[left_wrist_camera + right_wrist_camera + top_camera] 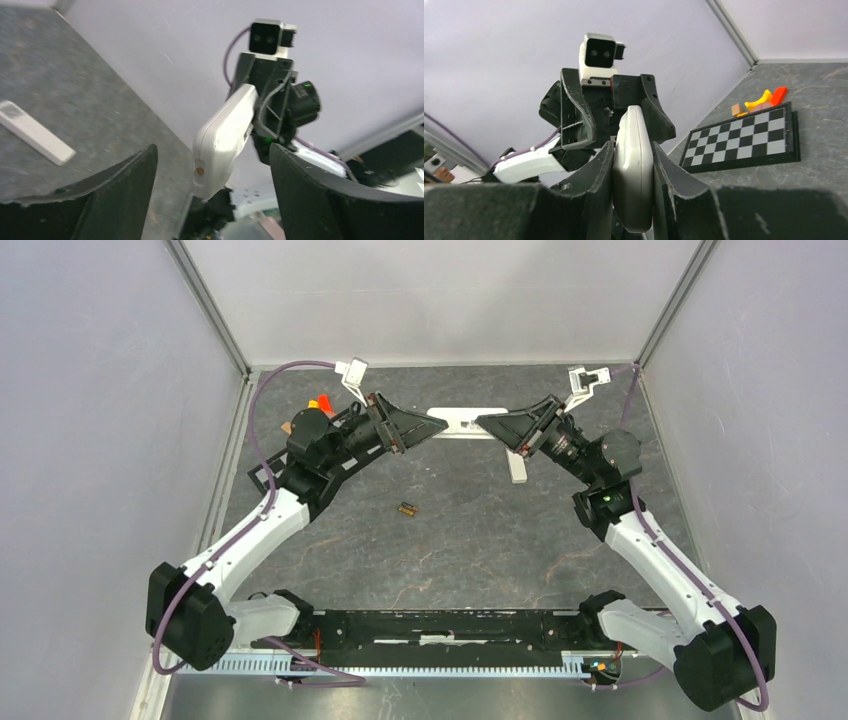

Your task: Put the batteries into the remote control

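White remote control (462, 423) runs lengthwise left to right between my arms. My right pincer (633, 170) clamps its right end. My left pincer (212, 170) gapes wide around the other end, not touching.

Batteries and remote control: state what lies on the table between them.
Nothing. In the top view, only bare table separates the batteries from the remote control.

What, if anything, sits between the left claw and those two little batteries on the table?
Nothing visible. The batteries lie alone on the bare table, below the left gripper in the top view, and its jaws are open. The remote is clamped in the right gripper, off that path.
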Motion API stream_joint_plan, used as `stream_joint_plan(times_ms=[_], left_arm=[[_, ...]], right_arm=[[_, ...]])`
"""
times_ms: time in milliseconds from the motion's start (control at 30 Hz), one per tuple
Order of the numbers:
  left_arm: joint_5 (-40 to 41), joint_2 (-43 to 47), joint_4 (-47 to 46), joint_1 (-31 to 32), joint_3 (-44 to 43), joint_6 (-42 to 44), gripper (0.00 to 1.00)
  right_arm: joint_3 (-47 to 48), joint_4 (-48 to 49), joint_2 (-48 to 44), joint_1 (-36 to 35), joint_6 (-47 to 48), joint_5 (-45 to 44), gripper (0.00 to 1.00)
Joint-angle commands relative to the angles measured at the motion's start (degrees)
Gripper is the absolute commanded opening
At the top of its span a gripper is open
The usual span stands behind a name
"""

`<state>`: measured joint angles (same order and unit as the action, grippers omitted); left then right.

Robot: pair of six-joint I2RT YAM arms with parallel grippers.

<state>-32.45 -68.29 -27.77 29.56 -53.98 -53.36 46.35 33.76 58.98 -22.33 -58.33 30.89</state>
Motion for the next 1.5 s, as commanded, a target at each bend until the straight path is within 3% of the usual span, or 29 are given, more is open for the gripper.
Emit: stream_joint_plan(times_ms=[0,133,533,567,700,800,867,1000,1133,1200,1333,1467], left_arm=[[-7.8,-1.3,-6.9,0.1,-0.6,-12.5,0.83],[-9.4,-2.1,-6.9,0.1,0.0,-13.9,0.69],[-9.1,-2.6,-4.9,-0.1,1.5,-11.2,0.08],[-8.9,-2.5,-4.6,-0.1,1.6,-10.1,0.02],[-4.3,-1.1,5.9,-0.2,2.2,-1.0,0.02],[1.9,-0.3,15.3,-0.2,3.5,7.0,0.02],[4.5,-0.8,18.0,-0.2,5.6,9.4,0.02],[6.0,-4.5,18.4,-0.2,10.1,10.7,0.02],[7.4,-10.0,17.2,-0.1,12.0,10.9,0.02],[5.7,-13.5,13.0,-0.1,13.0,7.9,0.02],[2.0,-18.7,9.0,0.2,12.5,4.2,0.02],[0.9,-21.3,9.9,0.2,12.6,4.2,0.02]], right_arm=[[-1.9,9.2,0.9,0.3,-4.6,3.5,0.30],[-2.9,13.1,2.8,0.3,-7.4,4.8,0.30],[-2.8,7.1,4.2,0.3,-4.5,5.8,0.31],[-2.5,4.4,4.0,0.3,-2.7,5.5,0.35],[-0.5,-13.4,2.4,0.3,8.6,-0.5,0.88],[-0.3,-24.6,1.9,0.5,16.7,-9.4,0.98],[-2.3,-28.1,1.7,0.5,18.1,-13.6,0.95],[-8.8,-26.7,1.8,0.5,17.6,-14.6,0.80],[-14.0,-22.6,3.6,0.3,16.3,-11.3,0.58],[-16.5,-18.2,5.1,0.1,14.7,-8.7,0.52],[-18.1,-14.3,9.7,-1.0,13.6,-6.4,0.49],[-18.8,-9.9,14.7,-1.5,12.4,-4.7,0.57]])
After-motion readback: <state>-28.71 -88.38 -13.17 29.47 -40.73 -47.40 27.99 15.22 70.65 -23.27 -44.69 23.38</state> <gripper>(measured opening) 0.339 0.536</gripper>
